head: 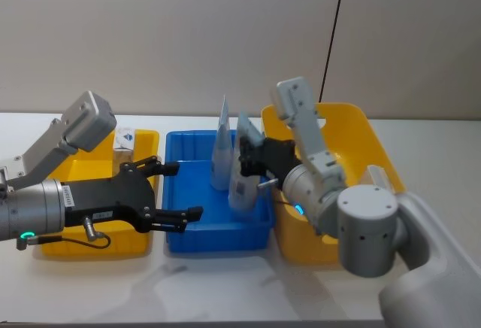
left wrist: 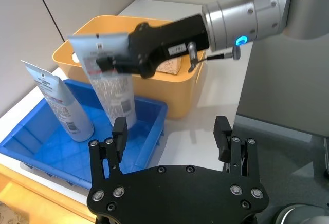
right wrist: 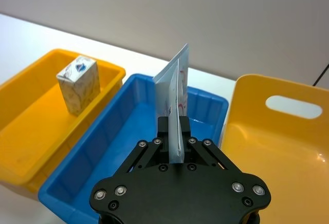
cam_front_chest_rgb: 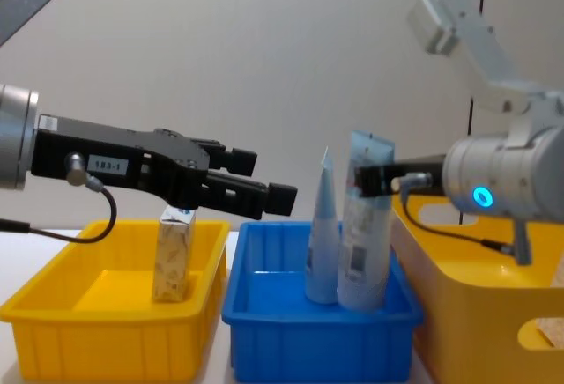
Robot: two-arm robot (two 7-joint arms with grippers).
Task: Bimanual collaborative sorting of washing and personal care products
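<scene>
4 views, shared blue bin [head: 180, 241]

Right end effector [right wrist: 175, 141] pinches tube [right wrist: 173, 98] upright over blue bin [right wrist: 103, 147]; carton [right wrist: 78, 84] in yellow bin [right wrist: 31, 116].

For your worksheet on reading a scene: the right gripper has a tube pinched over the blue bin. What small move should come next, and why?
Probably lift the tube straight up. The right gripper is shut on its upper end, its base still sits in the blue bin close beside a second tube, and the left gripper waits open nearby.
</scene>
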